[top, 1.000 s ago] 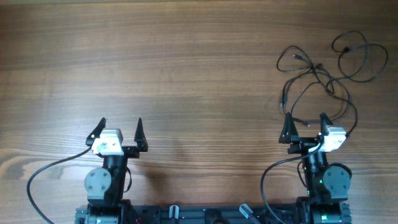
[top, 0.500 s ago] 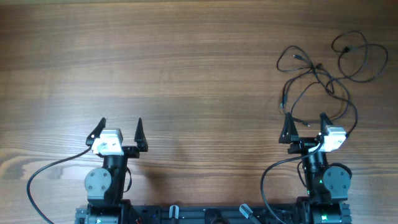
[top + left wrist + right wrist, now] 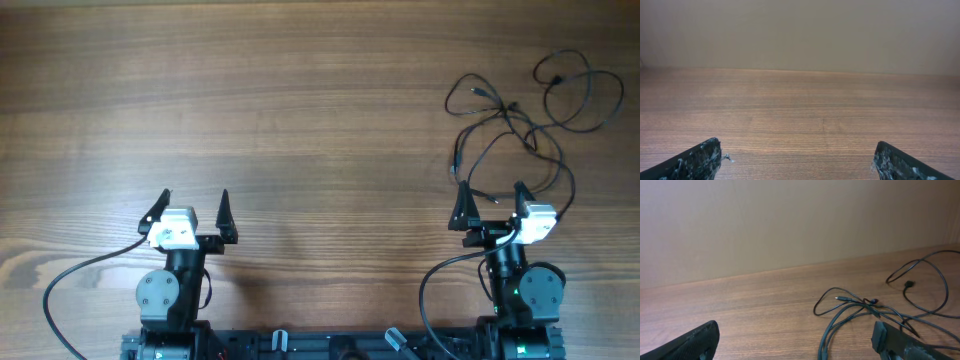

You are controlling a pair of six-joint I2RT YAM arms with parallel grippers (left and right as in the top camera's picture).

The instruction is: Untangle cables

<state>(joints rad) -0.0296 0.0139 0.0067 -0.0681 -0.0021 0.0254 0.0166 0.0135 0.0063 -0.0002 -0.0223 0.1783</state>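
Observation:
The cables (image 3: 520,115) are thin black cords lying in loose tangled loops at the far right of the wooden table, with small plugs at their ends. In the right wrist view they lie just ahead and to the right (image 3: 870,310). My right gripper (image 3: 491,208) is open and empty, with the nearest loops lying on the table ahead of and below it. My left gripper (image 3: 190,210) is open and empty at the near left, far from the cables, over bare wood (image 3: 799,161).
The wooden table (image 3: 300,120) spreads across the whole view. A plain beige wall (image 3: 790,220) stands behind the table's far edge. Thicker black arm wires (image 3: 70,285) curl near both arm bases at the front edge.

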